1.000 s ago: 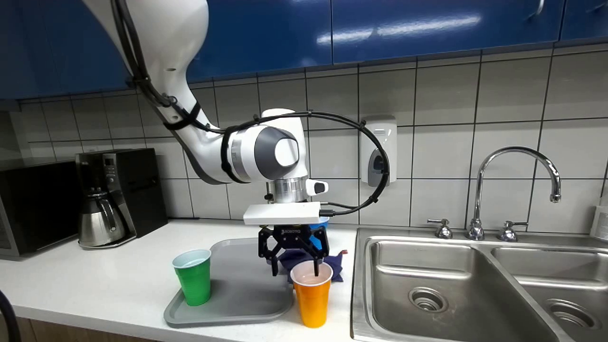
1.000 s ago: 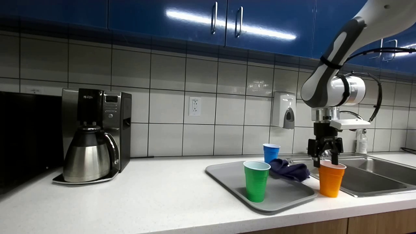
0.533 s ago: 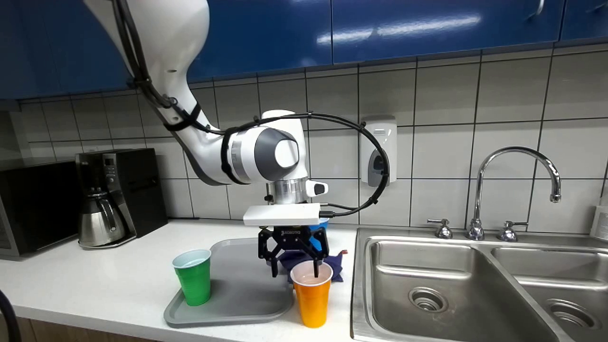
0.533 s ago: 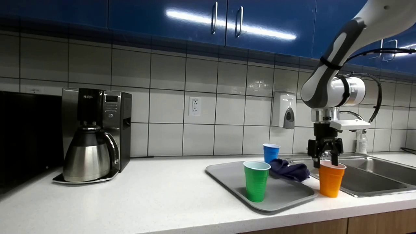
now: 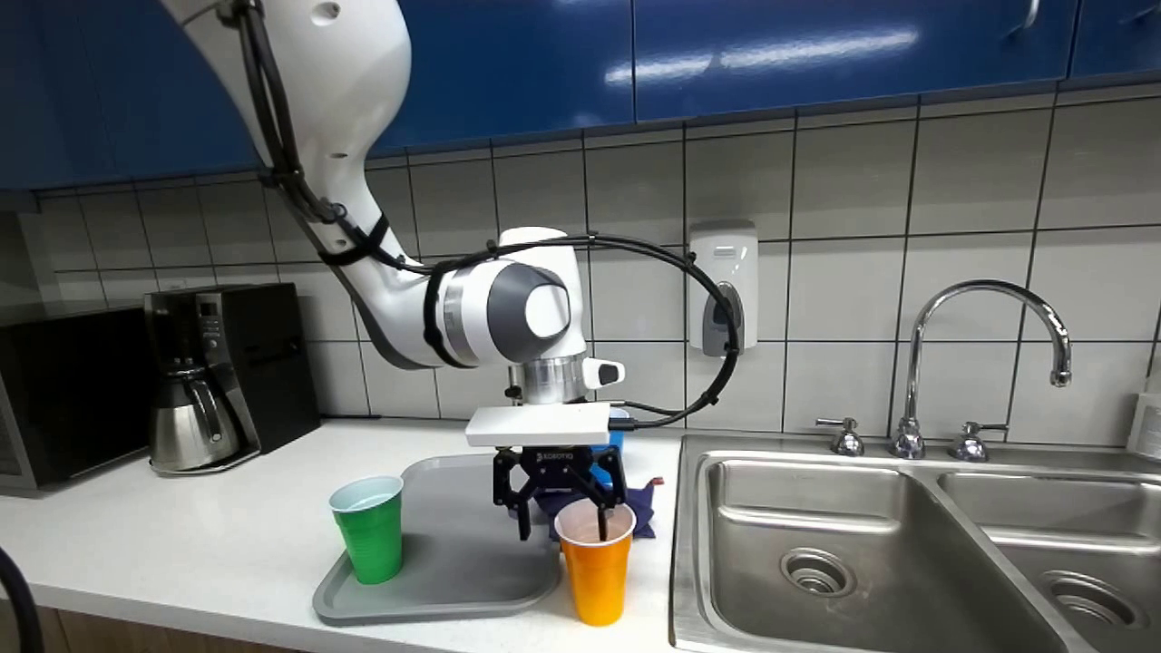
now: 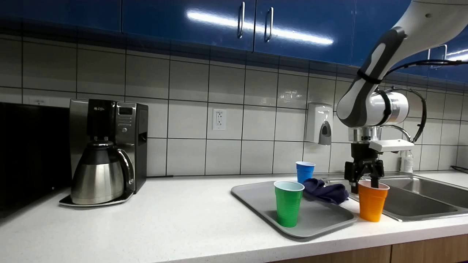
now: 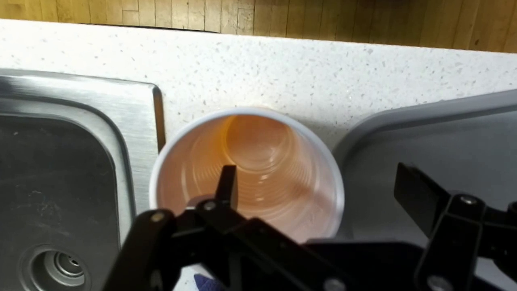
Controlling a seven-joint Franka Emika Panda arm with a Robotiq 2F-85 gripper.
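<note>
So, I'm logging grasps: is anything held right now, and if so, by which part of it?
Nothing is held: the fingers stand wide apart, one over or just inside the mouth of the orange cup, the other outside its rim.

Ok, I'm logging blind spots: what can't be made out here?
Orange cup: rim partly covered by the hand in the wrist view.
Blue cup: mostly behind the hand and white box in an exterior view.
Green cup: inside bottom hidden by its wall in both exterior views.
Bottle label: unreadably small in an exterior view.
</note>
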